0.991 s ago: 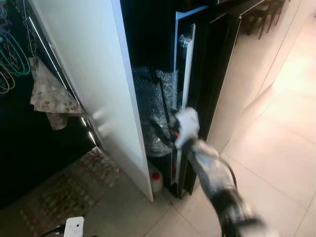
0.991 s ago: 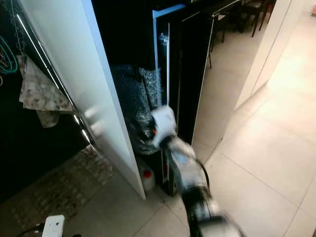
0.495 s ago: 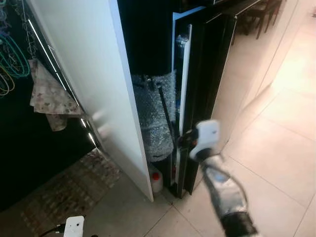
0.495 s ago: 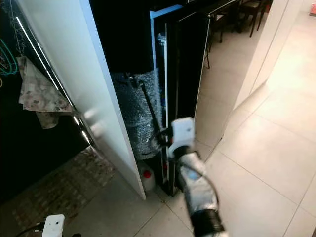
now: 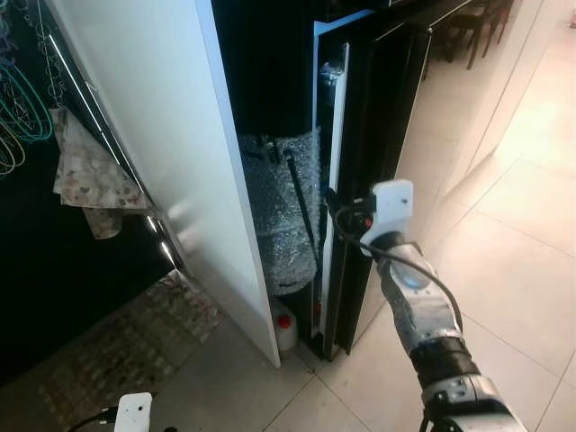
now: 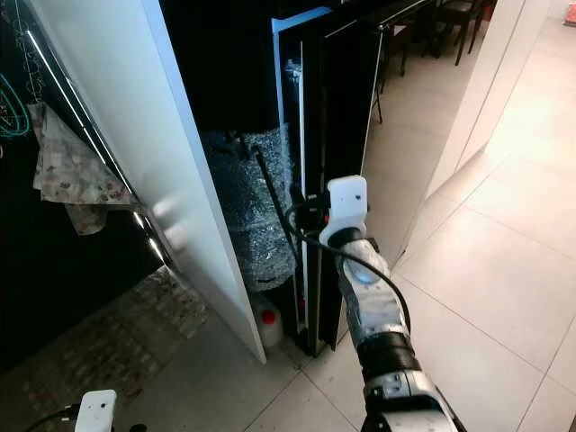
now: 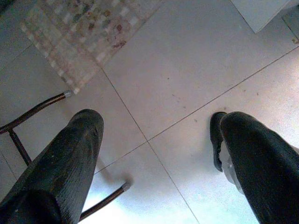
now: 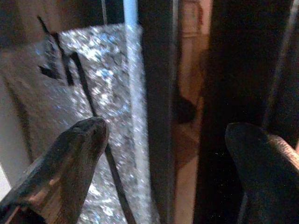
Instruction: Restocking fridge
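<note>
The black fridge door point(image 5: 369, 153) stands slightly ajar, its pale edge point(image 5: 335, 144) facing me. My right gripper point(image 5: 337, 211) is raised at that edge at mid height. In the right wrist view its two fingers point(image 8: 79, 140) are open, and the dark door edge point(image 8: 159, 93) lies between them without visible contact. A silver bubble-wrap roll point(image 5: 281, 211) with a black stick fills the gap beside the fridge. My left gripper point(image 7: 154, 130) hangs open over the tiled floor.
A tall white panel point(image 5: 153, 126) stands left of the gap. A white bottle with a red cap point(image 5: 284, 329) sits on the floor under the roll. A patterned cloth point(image 5: 85, 175) and hangers point(image 5: 22, 108) hang at left above a rug point(image 5: 117, 351). Pale tiles point(image 5: 513, 270) spread right.
My right arm has pulled back out of the gap by the bubble wrap, then risen and straightened. Its gripper now sits higher, at the fridge door's edge.
</note>
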`<state>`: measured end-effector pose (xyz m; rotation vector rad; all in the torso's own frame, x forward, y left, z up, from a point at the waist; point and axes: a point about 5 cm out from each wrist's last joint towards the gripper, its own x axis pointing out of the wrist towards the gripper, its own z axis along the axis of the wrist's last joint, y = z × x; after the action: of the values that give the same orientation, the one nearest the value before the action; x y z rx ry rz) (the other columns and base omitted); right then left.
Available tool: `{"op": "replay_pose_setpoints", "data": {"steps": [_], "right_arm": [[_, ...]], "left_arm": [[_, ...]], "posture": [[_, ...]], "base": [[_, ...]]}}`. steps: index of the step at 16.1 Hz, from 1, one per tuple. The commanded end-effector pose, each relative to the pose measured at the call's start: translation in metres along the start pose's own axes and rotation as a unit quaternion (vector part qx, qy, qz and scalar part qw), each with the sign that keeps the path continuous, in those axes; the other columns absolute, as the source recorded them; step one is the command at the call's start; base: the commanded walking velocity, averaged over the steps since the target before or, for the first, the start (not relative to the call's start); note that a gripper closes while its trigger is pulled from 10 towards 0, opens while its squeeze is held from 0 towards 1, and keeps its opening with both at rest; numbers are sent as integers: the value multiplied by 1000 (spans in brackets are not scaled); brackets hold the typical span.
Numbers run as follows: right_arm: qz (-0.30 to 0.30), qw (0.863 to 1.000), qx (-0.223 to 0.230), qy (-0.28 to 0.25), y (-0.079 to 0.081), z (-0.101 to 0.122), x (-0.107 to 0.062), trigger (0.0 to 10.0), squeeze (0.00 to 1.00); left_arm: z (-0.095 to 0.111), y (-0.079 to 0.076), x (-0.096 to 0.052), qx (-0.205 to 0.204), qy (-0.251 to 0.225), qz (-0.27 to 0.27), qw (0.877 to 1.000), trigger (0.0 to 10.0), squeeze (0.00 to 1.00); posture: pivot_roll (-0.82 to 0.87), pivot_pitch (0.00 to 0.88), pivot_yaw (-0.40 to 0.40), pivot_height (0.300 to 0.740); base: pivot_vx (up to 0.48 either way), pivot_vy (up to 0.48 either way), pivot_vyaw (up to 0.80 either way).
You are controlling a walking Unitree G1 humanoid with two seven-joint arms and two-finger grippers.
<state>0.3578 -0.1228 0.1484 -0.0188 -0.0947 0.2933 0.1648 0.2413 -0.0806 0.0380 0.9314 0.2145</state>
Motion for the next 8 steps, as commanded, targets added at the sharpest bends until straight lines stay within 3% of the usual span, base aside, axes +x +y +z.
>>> {"op": "replay_pose_setpoints", "data": {"steps": [1, 8], "right_arm": [[24, 1000, 2, 2, 6, 3, 5, 10000, 0], [71, 997, 0, 5, 11, 2, 7, 10000, 0]], "left_arm": [[-3, 6, -1, 4, 8, 7, 1000, 10000, 0], [-3, 5, -1, 11, 7, 4, 1000, 10000, 0]], "posture": [[-60, 0, 112, 740], [-62, 0, 112, 740]], "base": [[0, 0, 0], [0, 0, 0]]}}
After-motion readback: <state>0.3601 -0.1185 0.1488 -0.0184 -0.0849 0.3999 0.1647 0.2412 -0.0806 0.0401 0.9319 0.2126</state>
